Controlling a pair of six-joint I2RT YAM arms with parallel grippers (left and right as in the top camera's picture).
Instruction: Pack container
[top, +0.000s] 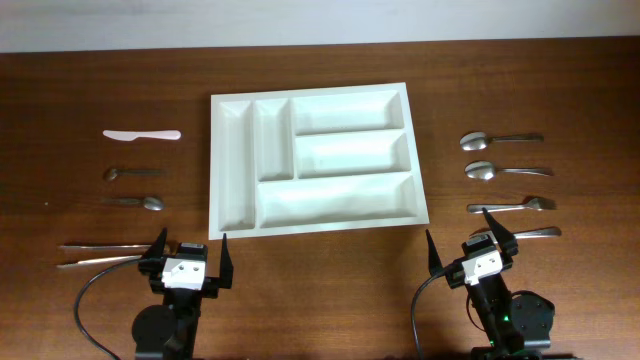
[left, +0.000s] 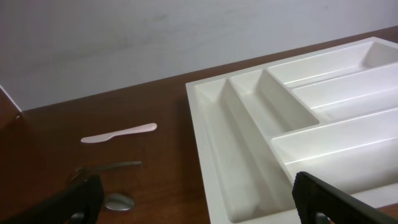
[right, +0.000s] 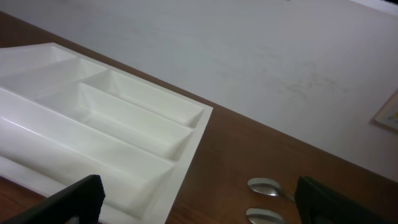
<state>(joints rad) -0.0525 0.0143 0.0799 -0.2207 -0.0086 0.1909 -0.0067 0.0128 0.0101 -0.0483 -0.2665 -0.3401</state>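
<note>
Pincer left (top: 193, 236), pincer right (top: 458, 224): splayed wide, seemingly empty.

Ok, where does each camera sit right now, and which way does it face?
Overhead: above the table, looking straight down on the large white rectangular plastic cutlery tray; both arms, left tool and right tool open, show at the bottom edge.
Left wrist: low on the left arm, facing the tray's left end and the wall; its dark fingers frame the bottom.
Right wrist: on the right arm, facing the tray's right end; fingers likewise.
Shared: all three show the tray.
</note>
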